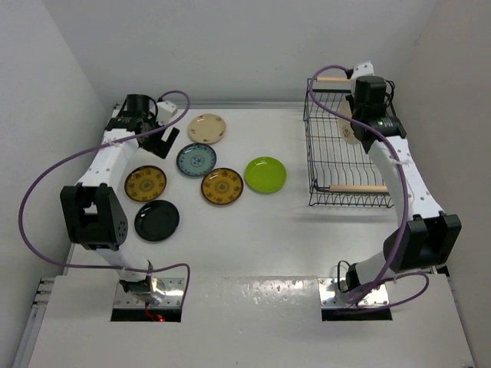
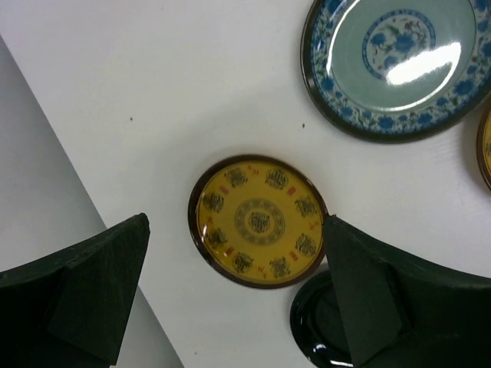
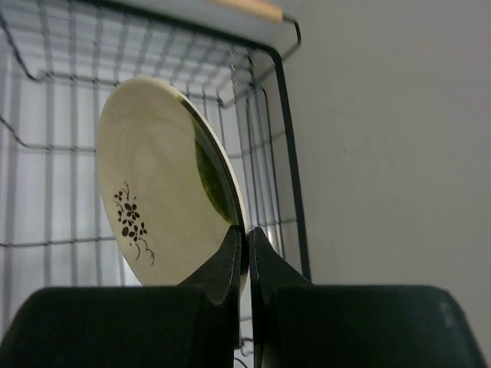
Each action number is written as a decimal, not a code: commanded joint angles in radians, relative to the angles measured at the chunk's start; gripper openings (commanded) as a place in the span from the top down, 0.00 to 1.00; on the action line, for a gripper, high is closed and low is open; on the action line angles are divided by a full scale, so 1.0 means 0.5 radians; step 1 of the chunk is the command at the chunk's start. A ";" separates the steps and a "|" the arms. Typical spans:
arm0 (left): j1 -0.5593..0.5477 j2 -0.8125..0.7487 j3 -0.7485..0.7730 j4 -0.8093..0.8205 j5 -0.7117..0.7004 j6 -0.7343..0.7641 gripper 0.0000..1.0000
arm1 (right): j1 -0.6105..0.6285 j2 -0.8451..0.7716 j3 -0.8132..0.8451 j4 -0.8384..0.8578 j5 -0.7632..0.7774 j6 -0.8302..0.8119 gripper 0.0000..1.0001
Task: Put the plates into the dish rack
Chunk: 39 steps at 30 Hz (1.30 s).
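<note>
Plates (image 1: 222, 186) left, dish rack (image 1: 330, 165) right.
Six plates lie on your desk (image 1: 291, 238) near the left gripper (image 1: 163, 142); your right gripper (image 1: 359, 123) hangs over the dish rack.

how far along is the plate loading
Done: nothing released in the black wire dish rack. In hand: the right gripper is shut on the cream round plate with a dark flower, at the rack. Left: six plates on the table: beige, blue patterned, two brown-and-yellow, lime green, black. The left gripper hangs open above one brown-and-yellow plate.
</note>
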 commanded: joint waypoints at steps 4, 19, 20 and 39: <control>-0.002 0.184 0.243 0.027 0.037 -0.037 0.01 | -0.149 -0.064 -0.307 -0.010 0.223 -0.125 1.00; 0.017 0.311 0.182 0.027 0.062 -0.037 0.02 | -0.385 0.034 -0.764 0.667 0.677 -0.616 1.00; 0.017 0.311 0.164 0.027 0.062 -0.037 0.02 | -0.401 0.031 -0.777 0.683 0.668 -0.616 1.00; 0.035 0.311 0.108 0.027 0.025 -0.056 0.03 | -0.511 -0.030 -0.896 0.751 0.321 -0.398 1.00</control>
